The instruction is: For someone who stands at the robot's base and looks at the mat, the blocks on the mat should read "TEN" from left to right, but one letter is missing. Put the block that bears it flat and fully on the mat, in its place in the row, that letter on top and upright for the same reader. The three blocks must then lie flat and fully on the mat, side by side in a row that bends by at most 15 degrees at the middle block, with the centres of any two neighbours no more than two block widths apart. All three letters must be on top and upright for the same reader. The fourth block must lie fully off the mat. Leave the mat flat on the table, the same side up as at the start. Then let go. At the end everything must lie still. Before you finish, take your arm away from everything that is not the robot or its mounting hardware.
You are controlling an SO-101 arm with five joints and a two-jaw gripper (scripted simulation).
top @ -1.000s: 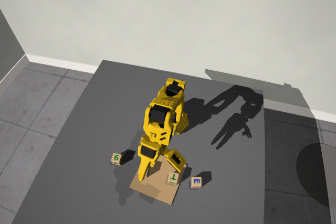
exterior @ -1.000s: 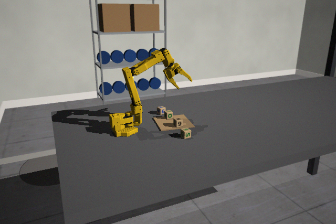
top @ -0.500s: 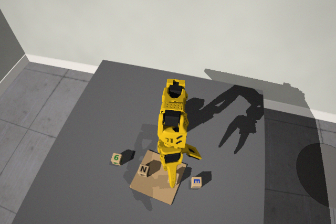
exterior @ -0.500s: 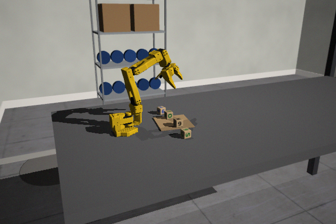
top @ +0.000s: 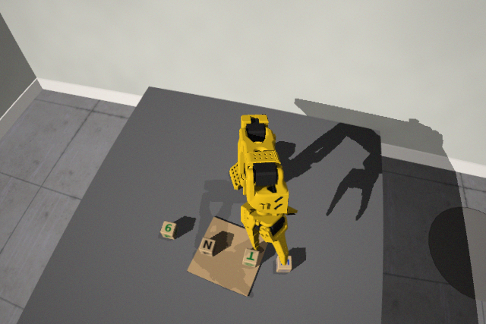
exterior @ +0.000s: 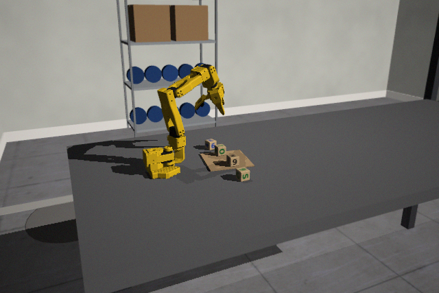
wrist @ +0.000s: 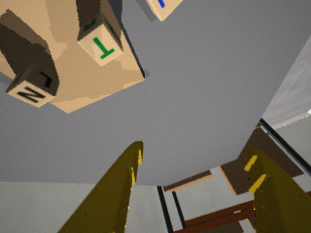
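Observation:
A tan mat [top: 227, 263] lies on the dark table. On it stand the N block [top: 206, 246], black letter on top, and the T block [top: 250, 256], green letter on top, with a gap between them. The E block [top: 281, 265], blue letter on top, sits on the table just off the mat's edge beside the T; a finger partly hides it. The 9 block [top: 168, 229] sits off the mat beyond the N. My gripper [exterior: 211, 104] hangs high above the blocks, open and empty. The wrist view shows its fingers apart, with T [wrist: 99, 46], N [wrist: 31, 87] and part of E [wrist: 162, 6].
The arm's base [exterior: 161, 165] stands on the table near the mat. A metal shelf [exterior: 166, 44] with boxes and blue balls stands behind the table. The table edge runs close behind the base.

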